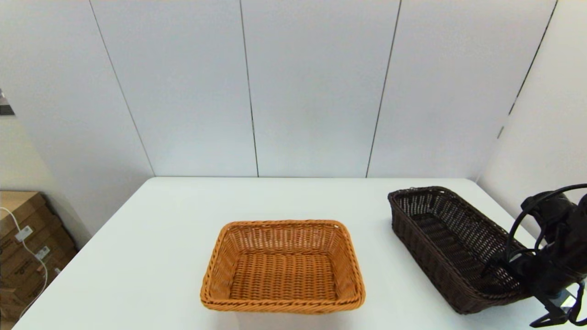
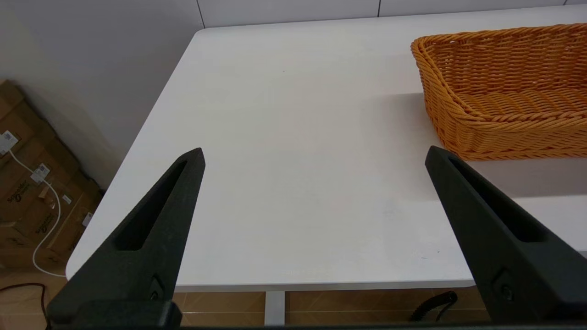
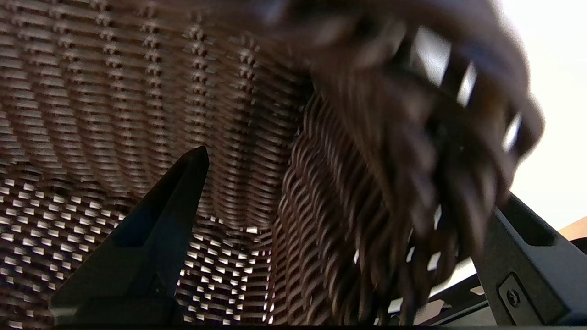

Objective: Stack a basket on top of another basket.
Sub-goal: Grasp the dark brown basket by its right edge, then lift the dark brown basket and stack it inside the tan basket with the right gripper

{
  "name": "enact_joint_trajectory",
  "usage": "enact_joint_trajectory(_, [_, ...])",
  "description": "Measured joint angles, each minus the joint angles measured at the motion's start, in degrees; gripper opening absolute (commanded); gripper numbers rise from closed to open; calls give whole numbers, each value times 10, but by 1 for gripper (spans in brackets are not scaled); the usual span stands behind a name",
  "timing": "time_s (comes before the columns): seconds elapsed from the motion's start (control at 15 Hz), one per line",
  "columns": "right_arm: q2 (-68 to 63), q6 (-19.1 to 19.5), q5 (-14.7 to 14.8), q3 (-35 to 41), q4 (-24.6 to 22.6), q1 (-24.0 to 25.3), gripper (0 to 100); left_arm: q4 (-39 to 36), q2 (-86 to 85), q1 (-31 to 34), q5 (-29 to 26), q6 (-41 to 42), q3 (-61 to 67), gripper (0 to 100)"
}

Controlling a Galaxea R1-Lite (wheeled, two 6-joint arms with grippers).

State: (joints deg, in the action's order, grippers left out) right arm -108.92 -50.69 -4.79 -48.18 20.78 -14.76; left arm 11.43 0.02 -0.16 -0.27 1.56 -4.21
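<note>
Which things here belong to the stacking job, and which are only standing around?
For the job:
- dark brown basket, at the table's right
- orange-tan basket, in the middle
- right gripper, open, its fingers astride the dark basket's wall

Not for the job:
- left gripper, open above bare table
- cardboard boxes on the floor

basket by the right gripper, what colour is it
Dark brown, nearly black, woven wicker; head view shows it best.

White table [image 1: 151,256], grey panelled wall [image 1: 316,87], cardboard boxes [image 1: 18,229], tan tiled floor [image 2: 220,307]
</note>
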Motion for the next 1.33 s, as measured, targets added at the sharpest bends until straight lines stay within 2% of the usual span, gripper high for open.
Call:
enact_joint_trajectory(0.27, [-1, 1, -27, -2, -1, -11, 0, 0, 0, 0, 0, 1, 0, 100])
enact_joint_trajectory(0.47, [18, 3, -73, -2, -1, -20, 0, 0, 0, 0, 0, 1, 0, 100])
enact_joint_trajectory(0.67, [27, 3, -83, 0, -2, -28, 0, 0, 0, 0, 0, 1, 0, 100])
enact_joint_trajectory(0.93, [43, 5, -128, 3, 0, -43, 0, 0, 0, 0, 0, 2, 0, 100])
enact_joint_trajectory(1.33, [74, 17, -188, -8, 6, -95, 0, 0, 0, 0, 0, 2, 0, 100])
